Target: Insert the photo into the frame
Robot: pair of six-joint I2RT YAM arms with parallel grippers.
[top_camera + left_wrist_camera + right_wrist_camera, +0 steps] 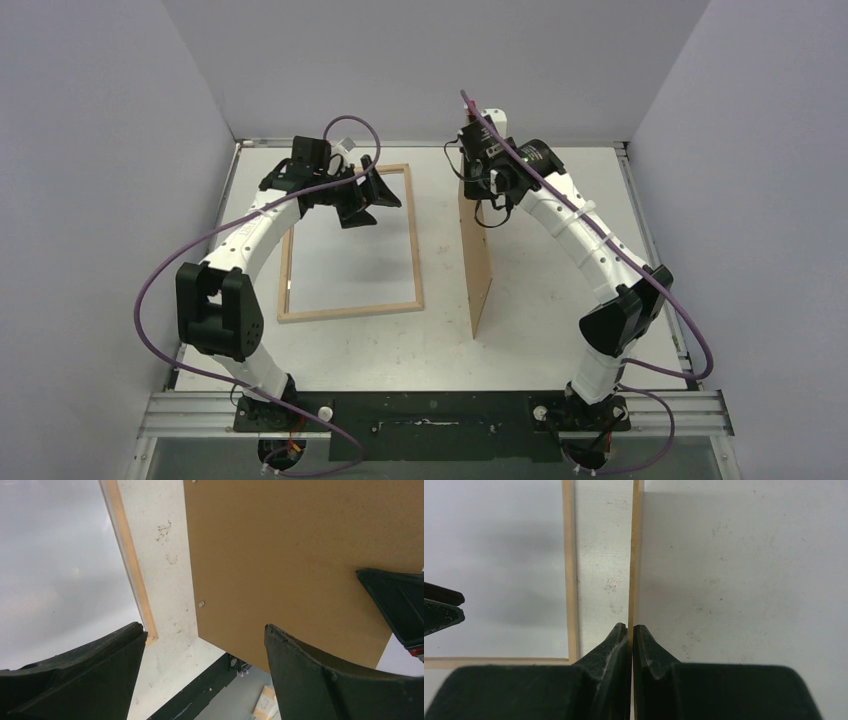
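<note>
Locate the frame (415, 240) flat on the table (400, 350), at 9 o'clock from centre. The left gripper (365, 205) hovers over its 1 o'clock corner, fingers spread wide. At 3 o'clock, the right gripper (472, 188) pinches the upright backing board (480, 270).

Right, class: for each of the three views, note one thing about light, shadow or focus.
Top external: even, diffuse light; the left gripper throws a soft shadow inside the frame. Left wrist: the backing board is evenly lit, no glare, while the near fingers are dark. Right wrist: blurry grey shadows lie inside the frame, and the right gripper, pinching the board's edge, is near-black.
</note>
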